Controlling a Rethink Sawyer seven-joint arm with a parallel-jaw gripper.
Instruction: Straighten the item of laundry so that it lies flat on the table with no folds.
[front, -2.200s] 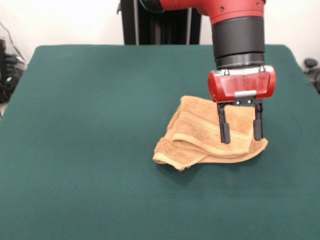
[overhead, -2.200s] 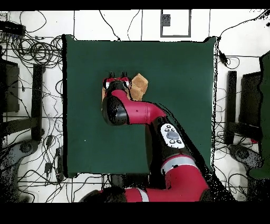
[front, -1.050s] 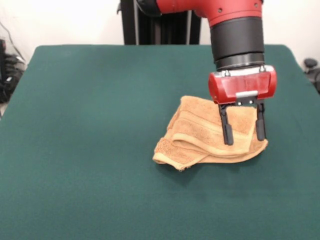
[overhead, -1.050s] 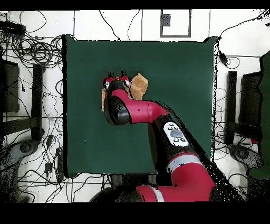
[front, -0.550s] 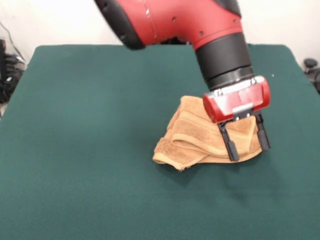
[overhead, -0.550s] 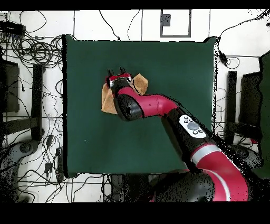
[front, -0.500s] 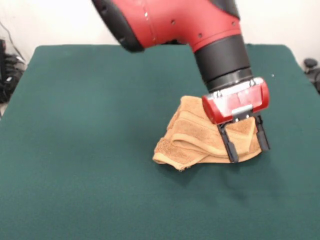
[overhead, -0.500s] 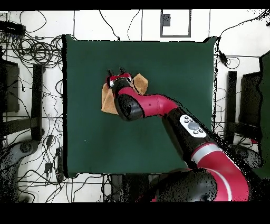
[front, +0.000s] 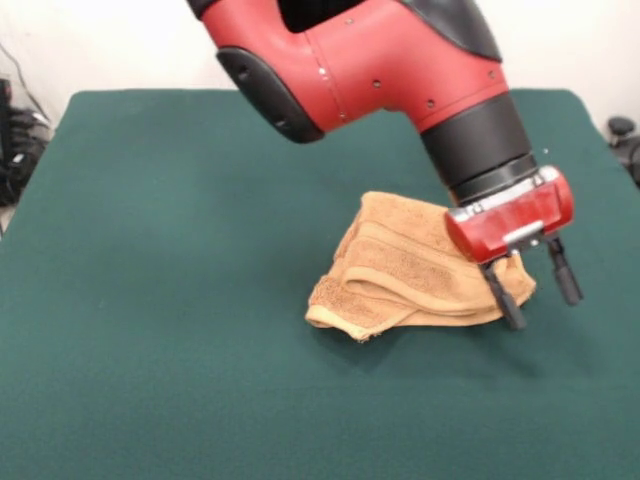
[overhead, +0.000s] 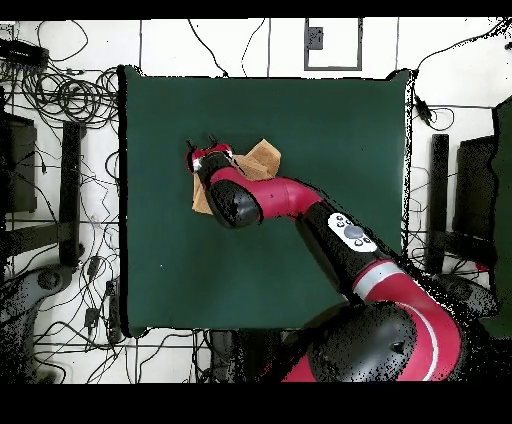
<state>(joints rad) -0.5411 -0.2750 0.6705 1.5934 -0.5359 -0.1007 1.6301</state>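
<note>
Currently the gripper (front: 541, 296) is spread open with nothing between its two black fingers (front: 504, 298), tilted off vertical and hanging at the towel's edge on the side away from the big bare stretch of table. One finger overlaps the towel (front: 410, 268) corner in the front view; whether it actually touches the cloth I cannot tell. The other finger sits clear of the towel, over bare green cover. Red gripper body sits just above that same towel corner, black wrist collar above it, and the red arm (front: 360, 60) slants up and away across the towel's top. Towel is orange-tan terry, bunched and folded over itself in several layers, border bands and a lighter hem showing along the near folds, not flat. Overhead, the gripper (overhead: 204, 152) is at the towel's (overhead: 264, 158) side nearest the table's left edge, and the arm covers much of the cloth between two visible tan patches. Towel lies on the table (front: 180, 300), dark green cover, well inside all edges, with open cover all round it.
</note>
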